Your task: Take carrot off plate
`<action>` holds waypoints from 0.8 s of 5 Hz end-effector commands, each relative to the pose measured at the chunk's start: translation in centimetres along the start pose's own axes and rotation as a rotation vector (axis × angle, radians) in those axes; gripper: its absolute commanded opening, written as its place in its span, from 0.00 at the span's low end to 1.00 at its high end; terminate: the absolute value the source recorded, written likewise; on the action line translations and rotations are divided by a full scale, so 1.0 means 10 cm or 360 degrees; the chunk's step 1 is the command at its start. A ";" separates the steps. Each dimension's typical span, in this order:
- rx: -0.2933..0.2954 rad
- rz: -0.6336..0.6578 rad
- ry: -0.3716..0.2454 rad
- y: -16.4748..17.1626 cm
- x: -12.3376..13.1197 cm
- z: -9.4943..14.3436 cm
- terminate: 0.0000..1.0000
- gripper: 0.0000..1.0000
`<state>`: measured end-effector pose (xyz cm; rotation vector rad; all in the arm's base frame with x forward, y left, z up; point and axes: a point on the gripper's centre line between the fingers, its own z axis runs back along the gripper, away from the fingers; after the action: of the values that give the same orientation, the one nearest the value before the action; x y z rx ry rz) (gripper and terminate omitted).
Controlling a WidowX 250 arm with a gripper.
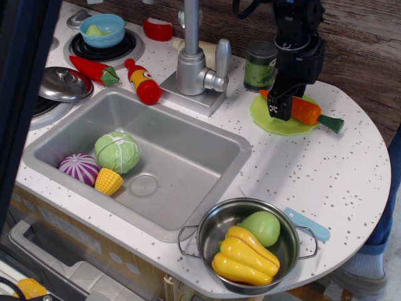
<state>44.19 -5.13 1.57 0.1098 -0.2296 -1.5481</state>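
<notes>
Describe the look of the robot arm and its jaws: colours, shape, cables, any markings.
The arm is black all over, built of blocky, boxy segments, with a thin black cable looping near its top. It narrows to a black gripper whose tip carries a small white marking, too small to read. No other colours show.
</notes>
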 end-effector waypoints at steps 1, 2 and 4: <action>0.0046 0.0009 -0.0039 0.06 0.03 0.04 0.00 0.00; 0.0010 0.0034 -0.0063 0.06 0.05 0.02 0.00 0.00; -0.0064 0.0225 0.0120 -0.06 0.24 0.55 0.00 0.00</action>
<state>39.93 -8.06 3.88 0.0736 -0.0510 -1.3438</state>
